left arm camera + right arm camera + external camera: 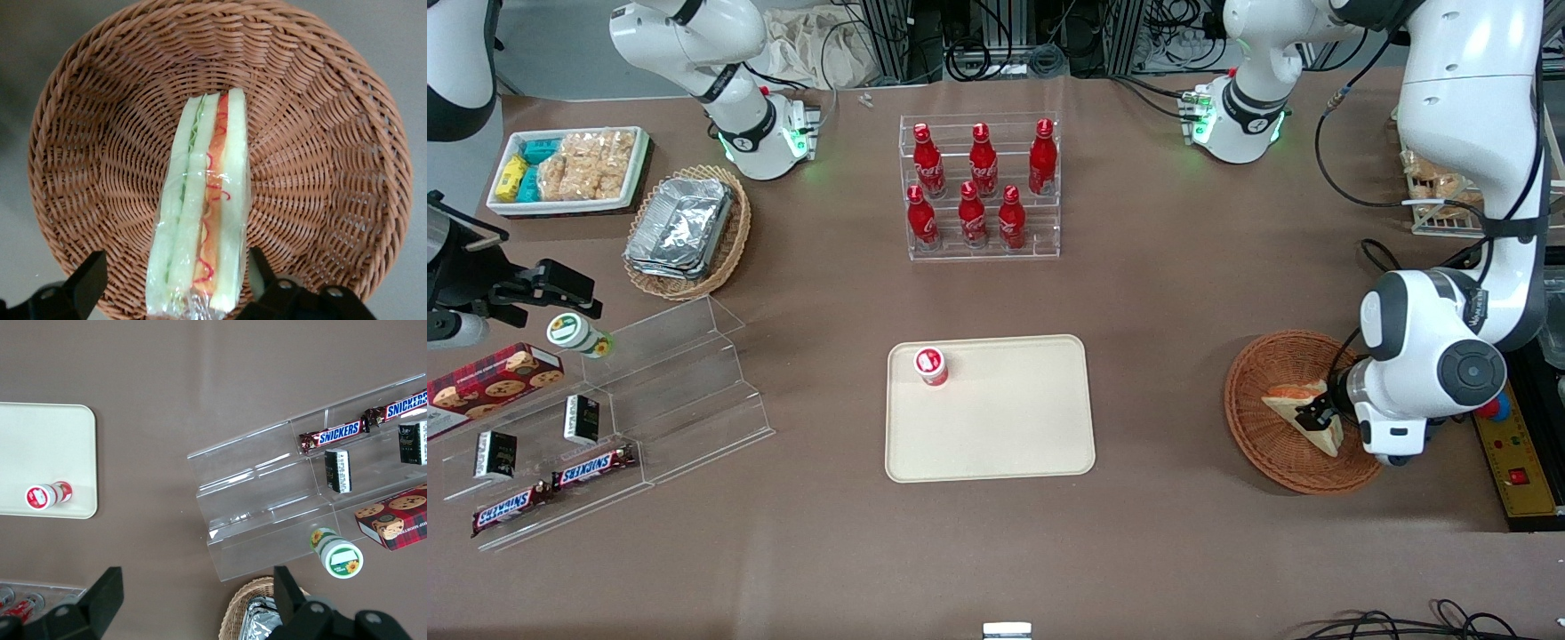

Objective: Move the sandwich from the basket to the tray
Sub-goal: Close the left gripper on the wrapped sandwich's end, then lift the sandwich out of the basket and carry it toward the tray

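From the front camera, the small triangular wedge of pale bread with an orange filling, the sandwich [1303,404], is lying inside the round reddish-brown woven wicker basket [1263,449] at the working arm's end of the table. The left arm's black two-finger gripper [1319,414] is sitting low over it, right at the wedge, with the bulky white wrist covering the basket's edge nearest that arm. The flat cream rectangular plastic tray [996,427] is lying well apart toward the middle of the table, and a small red-capped white cup [930,366] is standing in one of its corners. From here I cannot make out whether the fingers are touching the bread.

In the left wrist camera, the sandwich [203,207] is showing edge-on, wrapped in clear film, its layers of bread, green and orange filling running lengthwise straight away from the gripper [177,283]. The two dark fingers [87,283] are standing spread wide, one on either side of the near end of the wedge, with daylight between each pad and the wrap, so nothing is being held. The long axis is lying between the fingers, so closing should pinch it across its thin width. The sandwich's nearest tip is cut off by the frame edge.

The right wrist camera is showing the tray [40,440] only in part, and neither the basket nor the sandwich is appearing there.
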Controlling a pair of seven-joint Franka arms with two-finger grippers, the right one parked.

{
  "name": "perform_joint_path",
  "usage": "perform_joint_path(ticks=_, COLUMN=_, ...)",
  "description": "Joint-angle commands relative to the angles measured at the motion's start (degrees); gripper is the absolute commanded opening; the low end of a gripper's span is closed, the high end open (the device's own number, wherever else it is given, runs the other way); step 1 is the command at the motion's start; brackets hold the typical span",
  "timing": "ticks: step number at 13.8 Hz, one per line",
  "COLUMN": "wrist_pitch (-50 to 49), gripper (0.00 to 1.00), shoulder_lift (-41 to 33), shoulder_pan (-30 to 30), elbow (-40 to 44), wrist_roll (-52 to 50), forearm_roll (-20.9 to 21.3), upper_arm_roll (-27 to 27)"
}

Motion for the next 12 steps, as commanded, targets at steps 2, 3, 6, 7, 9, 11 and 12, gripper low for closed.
perform_joint_path(ticks=2, wrist_pitch=1.15, gripper=0.69, shoulder_lift=0.45, shoulder_pan=0.12, elbow=-0.24, wrist_roll=-2.32, forearm_roll=-0.44, upper_arm_roll=-0.29)
perform_joint_path(ticks=3, wrist_pitch=1.15, gripper=0.59, shoulder_lift=0.45, shoulder_pan=0.12, elbow=-0.24, wrist_roll=-2.33, forearm_roll=-0.44, upper_arm_roll=-0.29)
perform_joint_path(ticks=6, wrist_pitch=0.45, gripper=0.38, shoulder_lift=0.02, shoulder_pan=0.12, elbow=-0.06, wrist_roll=-2.42, forearm_roll=-0.53, upper_arm_roll=-0.29)
perform_joint_path(ticks=7, wrist_pitch=0.28, gripper=0.29, shoulder_lift=-0.42, shoulder_pan=0.03, elbow=0.29, wrist_roll=-2.42, forearm_roll=-0.53, upper_arm_roll=-0.29)
perform_joint_path(ticks=9, wrist_pitch=-2.08, gripper=0.20, shoulder_lift=-3.05, shoulder_pan=-0.32, elbow=0.29, wrist_roll=-2.33, forearm_roll=-0.53, upper_arm_roll=-0.29)
perform_joint_path(ticks=11, wrist_pitch=-7.52, gripper=0.16, shoulder_lift=-5.43, shoulder_pan=-0.76, elbow=2.12, wrist_roll=-2.16, forearm_roll=-0.18, upper_arm_roll=-0.38)
perform_joint_path(ticks=12, wrist_pitch=-11.81, gripper=0.15, shoulder_lift=-5.78, shoulder_pan=-0.76, elbow=4.57, wrist_roll=-1.89, forearm_roll=-0.09, upper_arm_roll=-0.55)
